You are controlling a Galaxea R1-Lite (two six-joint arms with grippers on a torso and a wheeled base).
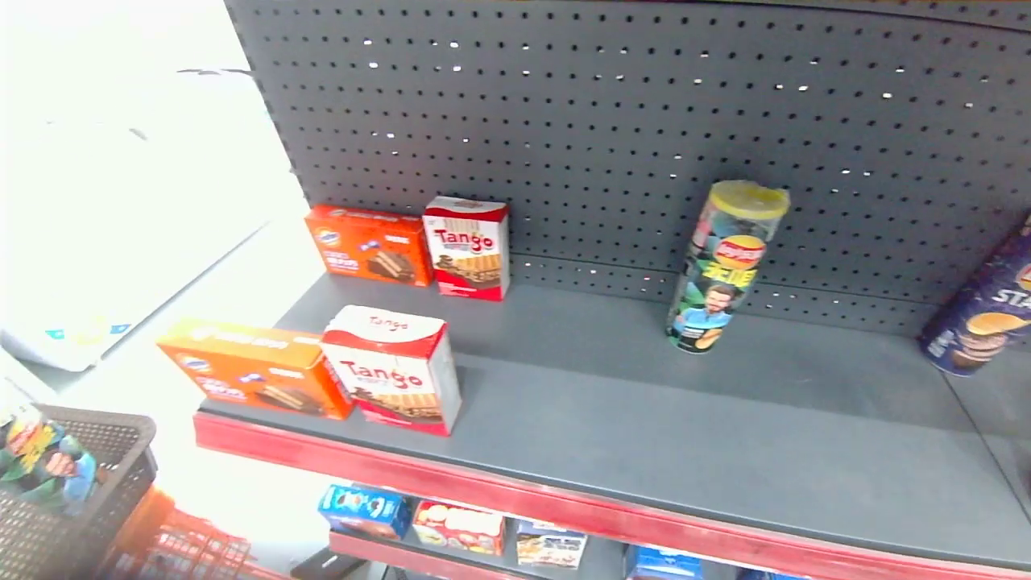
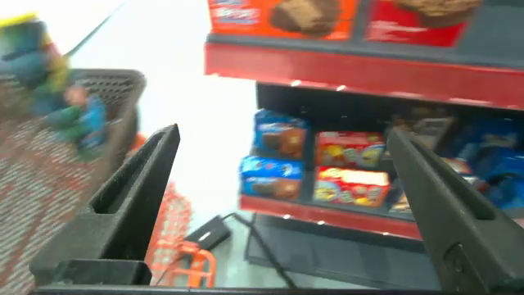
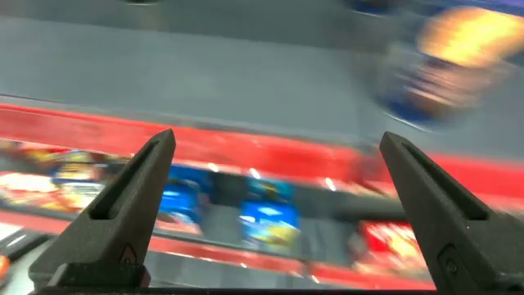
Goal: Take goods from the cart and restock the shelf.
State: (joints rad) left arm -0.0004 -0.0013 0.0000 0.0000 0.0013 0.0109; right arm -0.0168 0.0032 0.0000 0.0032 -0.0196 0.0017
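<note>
The grey shelf (image 1: 644, 435) with a red front edge (image 1: 483, 483) holds two orange boxes (image 1: 254, 366), two red-and-white wafer boxes (image 1: 395, 366) and a yellow-lidded chip can (image 1: 721, 266) standing upright. A blue chip can (image 1: 979, 310) stands at the far right. A dark cart basket (image 1: 76, 499) at lower left holds a colourful chip can (image 1: 40, 463). My left gripper (image 2: 282, 135) is open and holds nothing, facing the lower shelf with the basket (image 2: 57, 156) beside it. My right gripper (image 3: 278, 139) is open and holds nothing, just below the shelf's red edge (image 3: 270, 152); the blue can (image 3: 454, 70) is beyond it.
A pegboard back wall (image 1: 644, 121) rises behind the shelf. The lower shelf carries several blue and red snack packs (image 2: 315, 168). An orange cart frame holds up the basket. Open shelf room lies between the wafer boxes and the yellow-lidded can.
</note>
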